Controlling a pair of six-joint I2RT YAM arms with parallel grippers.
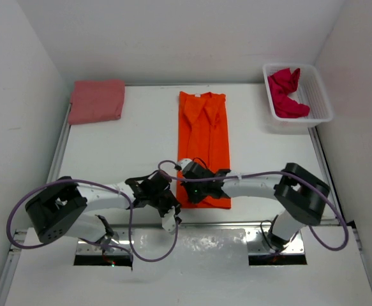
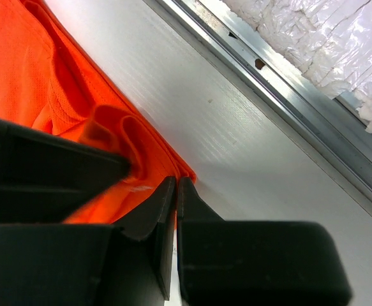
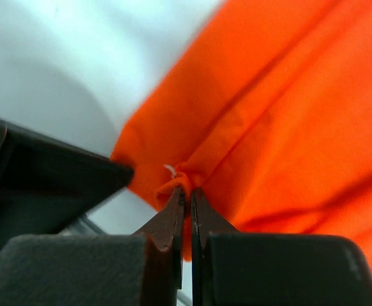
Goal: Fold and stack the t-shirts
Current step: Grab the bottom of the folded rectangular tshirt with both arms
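— Where is the orange t-shirt (image 1: pixel 203 127)?

— It lies in the middle of the table (image 1: pixel 141 146), folded into 1 long strip, with the collar at the far end. Its near edge is under my 2 wrists.

— And your fingers?

— My left gripper (image 2: pixel 176 182) is closed on the near corner. Only a thin slit shows between the jaws, and the cloth bunches up in a small ridge there. My right gripper (image 3: pixel 187 191) is closed too. It pinches a little fold at the cloth's edge, close to a corner.

— How much room is around?

— Bare white table on both sides of the strip. A metal rail (image 2: pixel 288 108) runs near the corner I hold.

— Other things?

— The pink t-shirt (image 1: pixel 97 100) is folded flat at the far left corner. The red t-shirt (image 1: pixel 286 94) is crumpled in the white mesh basket (image 1: pixel 318 95) at the far right. Both are well apart from my arms. The orange cloth has a fine, dotted weave.
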